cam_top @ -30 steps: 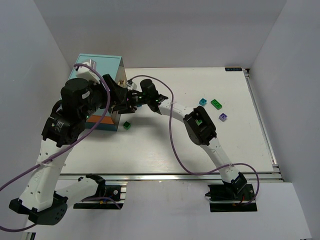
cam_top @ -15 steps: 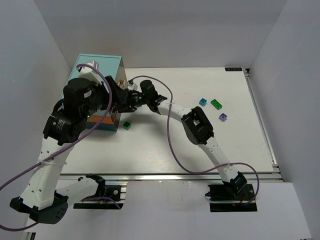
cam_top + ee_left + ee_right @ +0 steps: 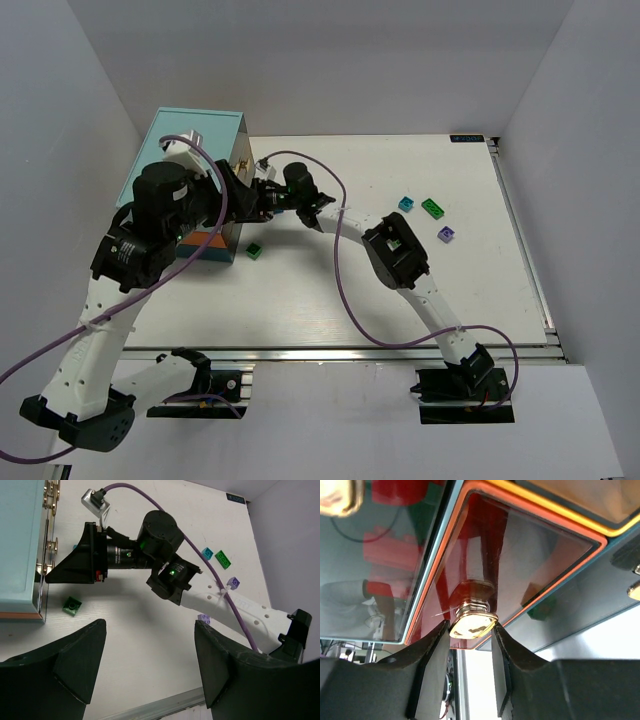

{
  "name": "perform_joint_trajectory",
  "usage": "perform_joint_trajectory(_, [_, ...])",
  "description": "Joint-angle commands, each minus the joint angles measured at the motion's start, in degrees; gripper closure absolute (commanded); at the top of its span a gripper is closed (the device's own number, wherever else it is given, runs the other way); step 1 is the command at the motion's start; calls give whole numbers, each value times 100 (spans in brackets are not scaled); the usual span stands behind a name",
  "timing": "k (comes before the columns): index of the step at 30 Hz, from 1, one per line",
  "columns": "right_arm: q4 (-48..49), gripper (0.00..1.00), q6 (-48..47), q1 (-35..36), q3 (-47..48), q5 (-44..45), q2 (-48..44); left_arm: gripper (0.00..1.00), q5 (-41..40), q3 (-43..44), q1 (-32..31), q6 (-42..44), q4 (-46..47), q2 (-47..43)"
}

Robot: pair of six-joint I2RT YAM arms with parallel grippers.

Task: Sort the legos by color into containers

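My right gripper (image 3: 472, 630) is shut on the gold knob (image 3: 472, 622) of a clear drawer (image 3: 520, 560) with an orange frame, in the front of the teal-topped cabinet (image 3: 190, 130). Red legos (image 3: 390, 550) show in the neighbouring drawer. In the left wrist view the right gripper (image 3: 47, 576) touches the cabinet front (image 3: 42, 570). My left gripper (image 3: 150, 665) is open and empty, held above the table beside the cabinet. A green lego (image 3: 254, 251) lies near the cabinet's foot. Cyan (image 3: 406, 204), green (image 3: 433, 208) and purple (image 3: 446, 234) legos lie to the right.
Another purple lego (image 3: 203, 618) lies beside the right arm's forearm (image 3: 235, 605). A purple cable (image 3: 340, 270) loops over the table. The table's metal front rail (image 3: 350, 350) runs along the near edge. White walls enclose the left, back and right.
The right gripper has closed on the knob at the cabinet front. The left arm has shifted slightly right and down over the cabinet.
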Motion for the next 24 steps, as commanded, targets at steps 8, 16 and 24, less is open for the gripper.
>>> perform_joint_trajectory(8, [1516, 77, -122, -485, -2279, 82, -1315, 19, 158, -571, -23, -258, 295, -420])
perform_joint_trajectory(16, [1604, 11, -211, -679, -2588, -419, -1500, 19, 281, -783, -23, -302, 577, -377])
perform_joint_trajectory(24, [773, 11, -1340, -1021, -2974, -841, -2078, 20, 526, -941, -23, -320, 814, -289])
